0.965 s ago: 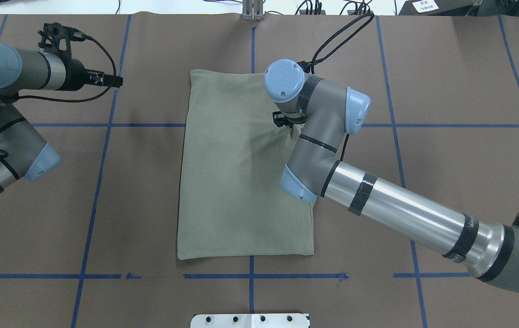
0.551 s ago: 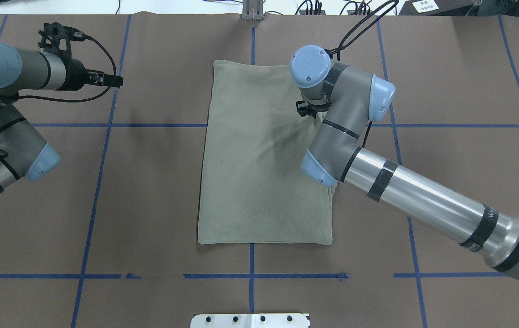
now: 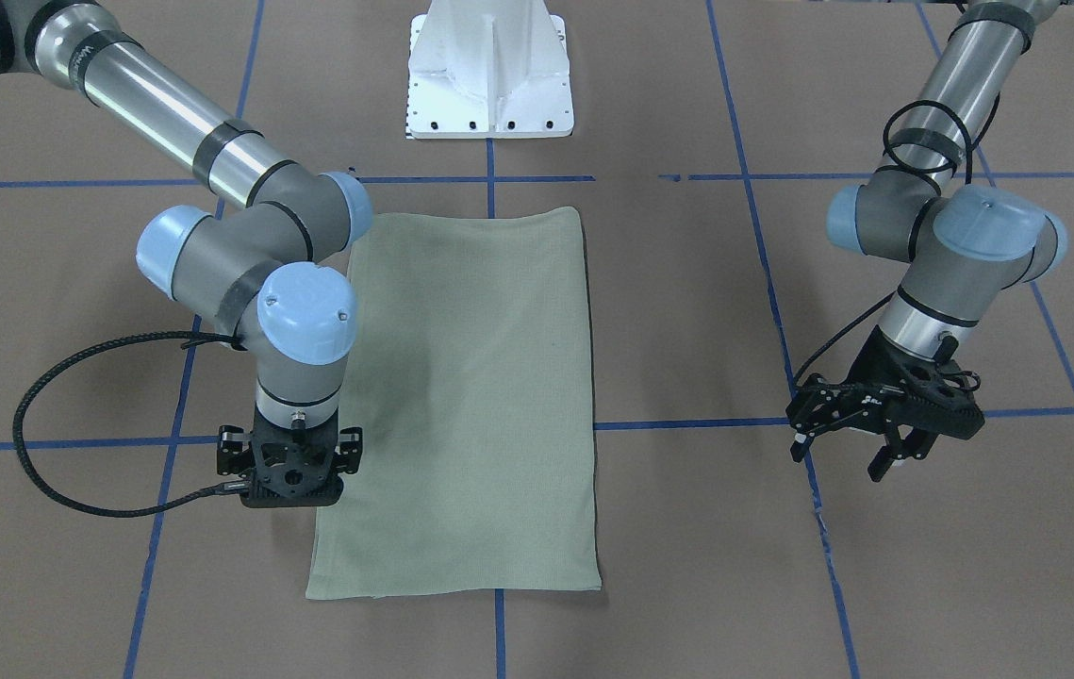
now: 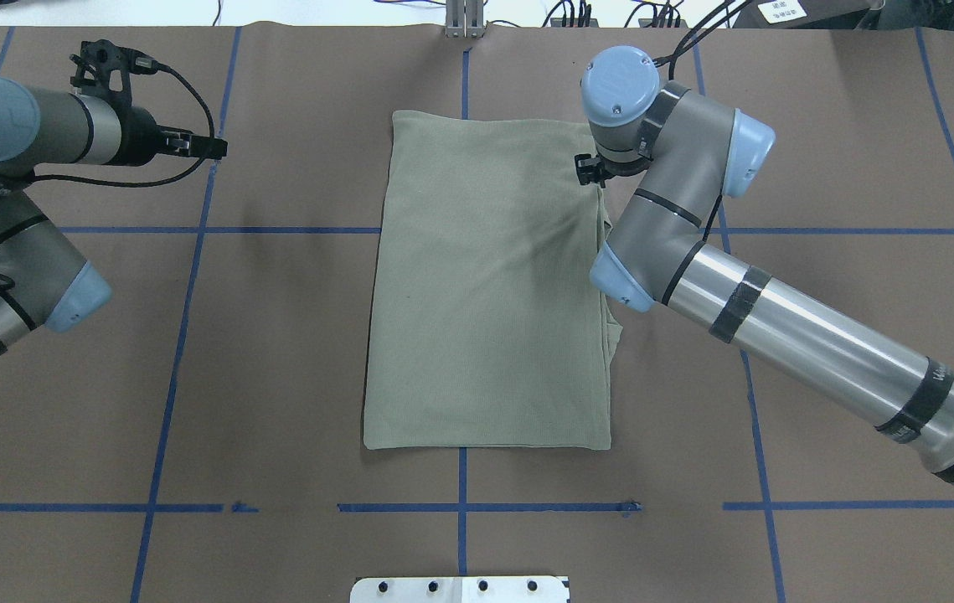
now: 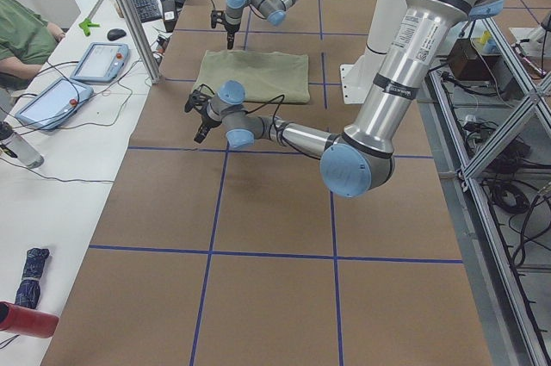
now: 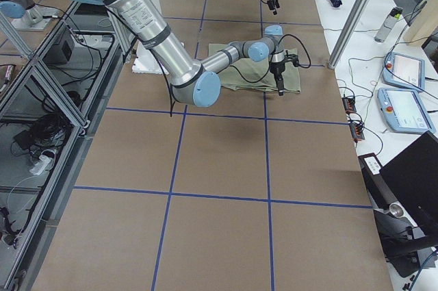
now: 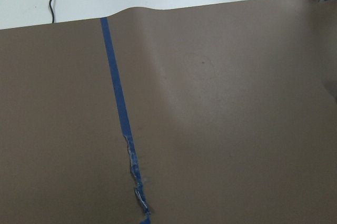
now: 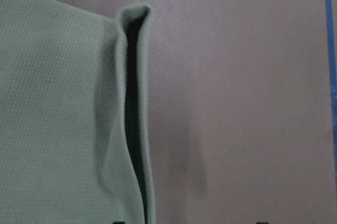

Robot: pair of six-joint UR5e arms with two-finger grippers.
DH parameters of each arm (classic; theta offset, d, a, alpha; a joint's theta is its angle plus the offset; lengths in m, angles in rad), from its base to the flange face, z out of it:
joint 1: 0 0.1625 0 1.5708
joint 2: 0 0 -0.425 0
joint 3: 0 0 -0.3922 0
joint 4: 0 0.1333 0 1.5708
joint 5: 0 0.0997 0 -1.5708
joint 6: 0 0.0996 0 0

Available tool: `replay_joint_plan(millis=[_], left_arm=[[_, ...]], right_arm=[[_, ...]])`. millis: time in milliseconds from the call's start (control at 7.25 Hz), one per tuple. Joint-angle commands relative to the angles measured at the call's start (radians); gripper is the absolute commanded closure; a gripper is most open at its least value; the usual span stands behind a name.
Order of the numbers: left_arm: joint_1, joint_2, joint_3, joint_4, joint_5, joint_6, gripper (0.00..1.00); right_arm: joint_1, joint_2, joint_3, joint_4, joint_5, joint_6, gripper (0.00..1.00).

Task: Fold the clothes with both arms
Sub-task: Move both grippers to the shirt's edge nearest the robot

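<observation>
The sage-green shirt (image 4: 485,285) lies folded into a tall rectangle at the middle of the brown table (image 4: 275,377). Its right edge (image 4: 606,318) is slightly rumpled, with layers showing. My right gripper (image 4: 590,172) points straight down over that edge near the far right corner; in the front view the right gripper (image 3: 292,492) stands on the shirt's (image 3: 470,396) side edge. The right wrist view shows the doubled edge of the shirt (image 8: 134,103) between widely spread fingertips, so it is open. My left gripper (image 4: 210,149) hovers open and empty far to the left, also seen as the left gripper (image 3: 862,443).
Blue tape lines (image 4: 192,230) grid the table. The white pedestal base (image 3: 489,85) sits at the near middle edge. A metal post (image 4: 464,21) stands at the far edge. Beyond it, a side table holds tablets (image 5: 99,60) where a person (image 5: 21,30) sits.
The right gripper slid the shirt to the right and away, then moved on alone to the shirt's far right edge. The shirt has stayed put since. The left arm has not moved.
</observation>
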Motion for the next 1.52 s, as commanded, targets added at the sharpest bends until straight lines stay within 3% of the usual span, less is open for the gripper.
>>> replay_joint_plan(millis=[0,138,414,551,827,1103,1379], left_arm=[[0.000,0.000,-0.048,0.016,-0.030,-0.079,0.00],[0.002,0.006,-0.114,0.025,-0.087,-0.187,0.00],[0.087,0.084,-0.350,0.143,-0.084,-0.332,0.00],[0.165,0.100,-0.459,0.212,-0.057,-0.450,0.00],[0.363,0.135,-0.599,0.225,0.073,-0.631,0.00],[0.554,0.144,-0.630,0.225,0.285,-0.841,0.00],[0.670,0.179,-0.612,0.216,0.438,-0.970,0.02]], right_arm=[[0.036,-0.034,0.099,0.047,0.094,0.021,0.01],[0.032,-0.100,0.235,0.056,0.113,0.125,0.00],[-0.025,-0.287,0.577,0.082,0.123,0.352,0.00],[-0.069,-0.370,0.692,0.131,0.113,0.526,0.00],[-0.240,-0.509,0.884,0.173,-0.064,0.801,0.00],[-0.431,-0.551,0.937,0.176,-0.293,0.989,0.00],[-0.525,-0.592,0.939,0.292,-0.418,1.040,0.00]])
